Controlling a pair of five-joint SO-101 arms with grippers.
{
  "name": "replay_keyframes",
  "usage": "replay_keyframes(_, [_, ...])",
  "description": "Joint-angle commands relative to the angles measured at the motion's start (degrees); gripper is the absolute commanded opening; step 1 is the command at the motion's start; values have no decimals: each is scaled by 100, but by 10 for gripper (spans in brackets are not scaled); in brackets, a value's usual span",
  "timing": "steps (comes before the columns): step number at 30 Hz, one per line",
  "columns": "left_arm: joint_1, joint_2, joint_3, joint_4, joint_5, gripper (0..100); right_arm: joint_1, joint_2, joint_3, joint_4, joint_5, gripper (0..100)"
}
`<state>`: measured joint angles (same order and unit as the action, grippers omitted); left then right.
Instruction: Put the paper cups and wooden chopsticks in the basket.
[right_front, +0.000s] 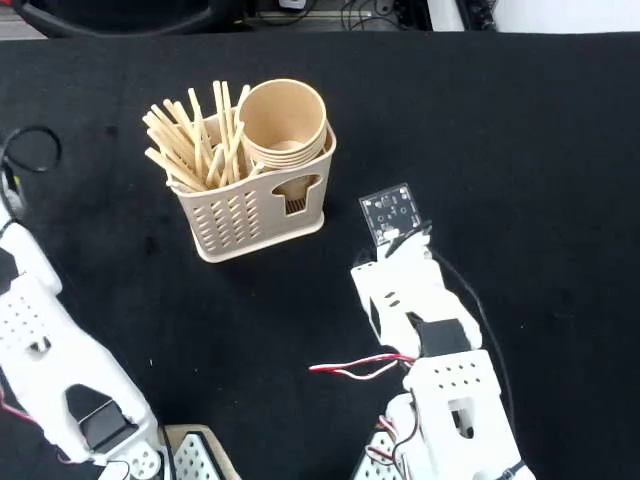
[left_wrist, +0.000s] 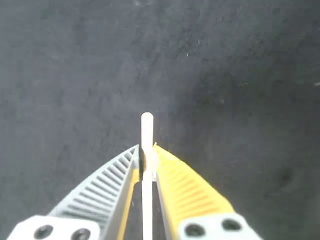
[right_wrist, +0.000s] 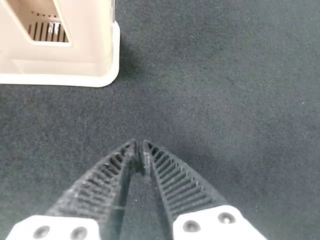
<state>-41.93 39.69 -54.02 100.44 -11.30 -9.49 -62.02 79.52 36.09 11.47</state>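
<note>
Standing on the black counter (right_front: 520, 150), the beige basket (right_front: 255, 215) holds a stack of paper cups (right_front: 285, 120) in one compartment and a bundle of wooden chopsticks (right_front: 195, 140) in the other. Over bare counter, the left gripper (left_wrist: 146, 156) is clamped on a lone chopstick (left_wrist: 146, 122), whose pale tip pokes out past the fingertips. Near a corner of the basket, the right gripper (right_wrist: 138, 150) has its tips pressed together with nothing between them.
</note>
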Motion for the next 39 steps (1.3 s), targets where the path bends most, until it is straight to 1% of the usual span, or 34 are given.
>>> replay_keyframes(1, [312,-2268,145,-79,738,30,35,-84,-57,-79,53,15])
replay_keyframes(5, [637,-3648,-180,-695,1266,30,35,-84,-57,-70,53,15])
replay_keyframes(9, [945,-4730,-224,-1204,1829,30,35,-84,-57,-70,53,15])
replay_keyframes(11, [1068,-5187,-215,-1345,2259,30,35,-84,-57,-70,53,15])
replay_keyframes(16, [1288,-6084,-215,-1749,3631,30,35,-84,-57,-70,53,15])
replay_keyframes(19, [1578,-6409,-207,-1969,4097,29,35,-84,-57,-70,53,15])
replay_keyframes(23, [2167,-6444,-198,-2048,4185,29,35,-84,-57,-70,53,15])
replay_keyframes(25, [2352,-6453,57,-2057,4176,29,35,-84,-57,-70,53,15])
replay_keyframes(35, [2440,-6541,2053,-3270,4167,29,35,-84,-57,-70,53,15])
replay_keyframes(39, [2440,-7007,2791,-3710,4141,29,35,-84,-57,-70,53,15])
